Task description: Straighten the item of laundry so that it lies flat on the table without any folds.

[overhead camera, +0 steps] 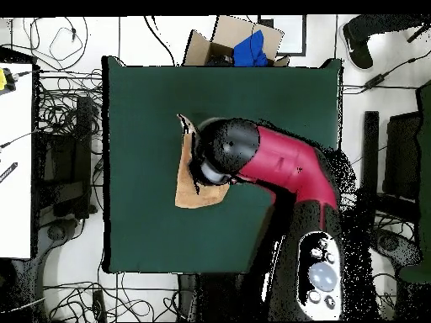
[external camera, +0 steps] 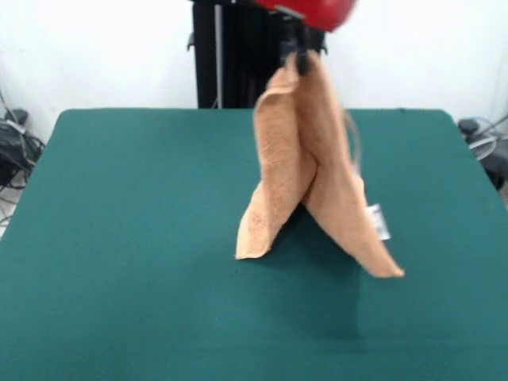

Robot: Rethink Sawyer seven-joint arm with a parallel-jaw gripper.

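The hand (external camera: 300,54) is clamped on the top of the towel (external camera: 313,175), pinching one edge or corner high above the desk (external camera: 119,238), so the cloth hangs from it in two drooping flaps that spread apart toward the bottom. Holding it up this way looks meant to let its own weight pull the folds out before it is laid down; that is a judgement from the hang of the cloth. The left flap's tip seems to touch or nearly touch the felt, while the right flap ends slightly lower in the front view, with a small white tag (external camera: 379,220) showing near its edge; whether either tip rests on the desk is hard to tell. The towel sits directly below the hand, around the middle of the desk. In the overhead view the arm (overhead camera: 286,164) covers most of the towel, and only a strip shows to one side of it. The towel is not yet flat.
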